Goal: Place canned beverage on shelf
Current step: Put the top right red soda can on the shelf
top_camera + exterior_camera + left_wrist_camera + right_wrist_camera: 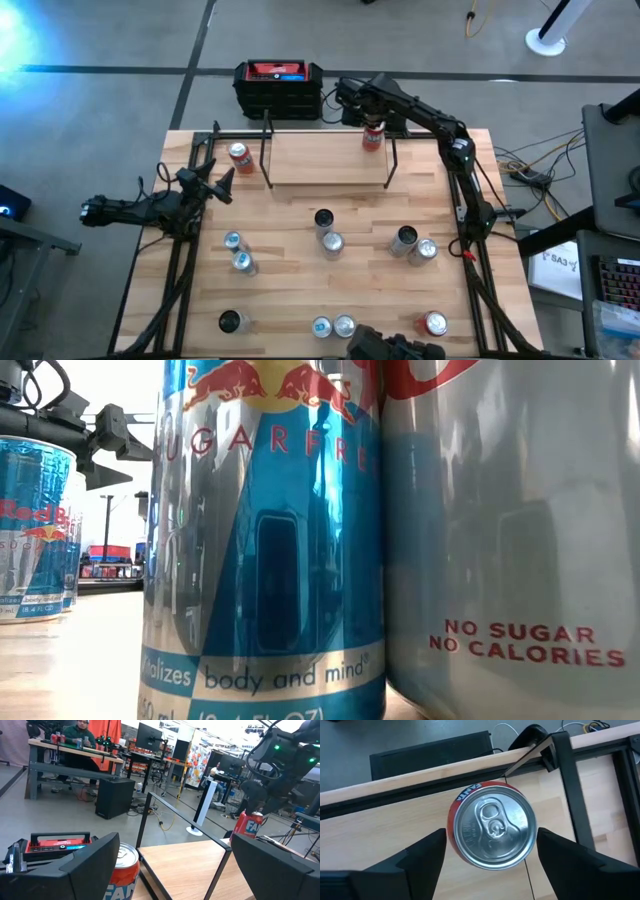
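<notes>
The right hand (490,857) holds the upright red can (492,827) standing between its fingers on the shelf (325,155), while beyond, the left hand (215,183) waits released near another can (239,157).

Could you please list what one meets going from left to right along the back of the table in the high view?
Left gripper → red can → shelf → second red can under the right gripper.

Two dark jointed arms, black angular pincer fingers (415,860), green wrist lights.
</notes>
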Available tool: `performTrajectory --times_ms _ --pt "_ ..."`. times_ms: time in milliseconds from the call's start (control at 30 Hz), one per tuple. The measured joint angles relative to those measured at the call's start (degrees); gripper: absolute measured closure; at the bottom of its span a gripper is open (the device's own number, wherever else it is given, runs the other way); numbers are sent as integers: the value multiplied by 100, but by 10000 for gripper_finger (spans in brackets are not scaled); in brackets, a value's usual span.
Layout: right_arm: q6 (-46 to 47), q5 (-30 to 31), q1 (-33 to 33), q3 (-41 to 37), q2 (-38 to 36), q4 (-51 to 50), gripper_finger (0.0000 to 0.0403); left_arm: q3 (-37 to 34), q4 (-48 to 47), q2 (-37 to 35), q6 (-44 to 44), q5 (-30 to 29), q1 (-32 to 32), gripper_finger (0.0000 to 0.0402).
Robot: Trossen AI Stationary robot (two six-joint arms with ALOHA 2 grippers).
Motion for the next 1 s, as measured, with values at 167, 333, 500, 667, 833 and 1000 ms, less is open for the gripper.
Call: performTrajectory --times_ms 167,333,500,667,833,1000 --pt "-58 4 -12 -34 14 67 123 0 0 2 2 0 2 33" --pt "-71 7 -46 -88 14 152 132 0 0 1 1 -2 2 33" --pt "-89 3 -47 -94 14 179 137 0 0 0 1 -1 1 33" --pt "-76 -75 -48 -94 9 121 135 0 0 0 0 -1 2 33" --pt "-32 -258 -42 2 -20 -228 134 0 0 0 1 0 2 33" --pt "-10 -420 13 68 -104 -260 138 0 0 0 0 -1 1 33"
